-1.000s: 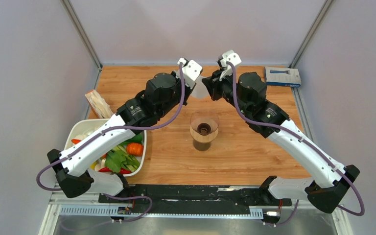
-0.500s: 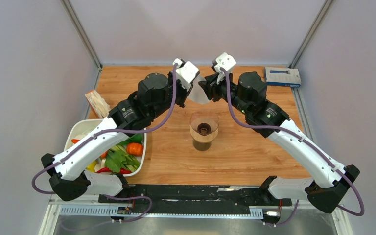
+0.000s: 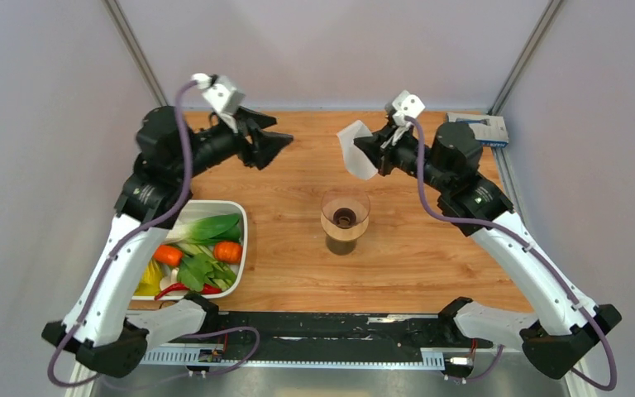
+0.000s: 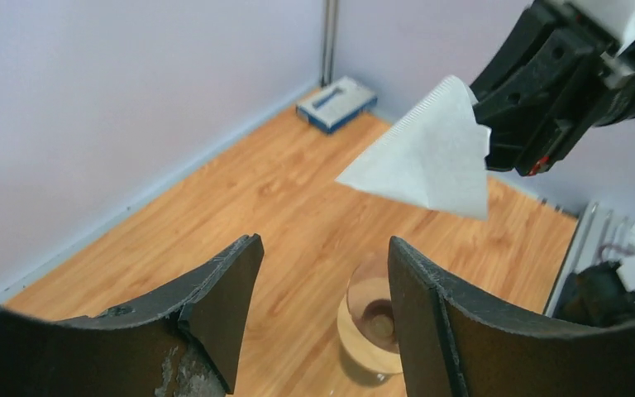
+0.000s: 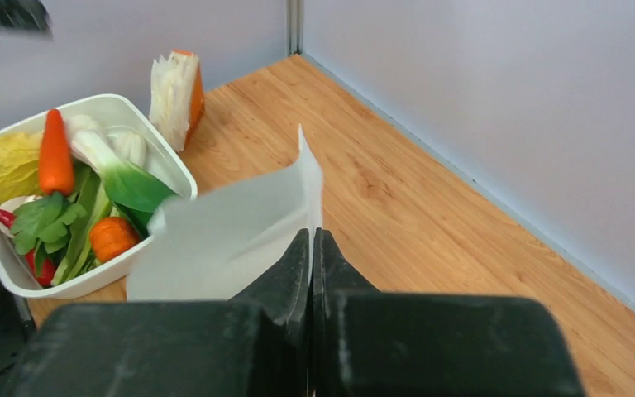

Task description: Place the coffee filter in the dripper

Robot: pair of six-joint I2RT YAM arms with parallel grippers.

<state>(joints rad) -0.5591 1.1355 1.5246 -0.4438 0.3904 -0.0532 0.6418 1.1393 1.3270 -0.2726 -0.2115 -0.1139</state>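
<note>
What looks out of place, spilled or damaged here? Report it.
Nothing stands out. The coffee filter is pinched in the shut right hand, in the air and not yet in the dripper, which stands upright on the table. The left hand is open and empty. Nothing is spilled.

Partly screened behind fingers (image 4: 430,318) of black left gripper (image 4: 324,248) in left wrist view: clear funnel-shaped dripper (image 4: 370,310) with tan ring; too small to read: print on flat blue box (image 3: 477,130).

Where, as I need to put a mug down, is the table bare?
Bare wood lies between the vegetable tub and the dripper, and between the dripper and the right arm. The left edge is crowded by the tub.
</note>
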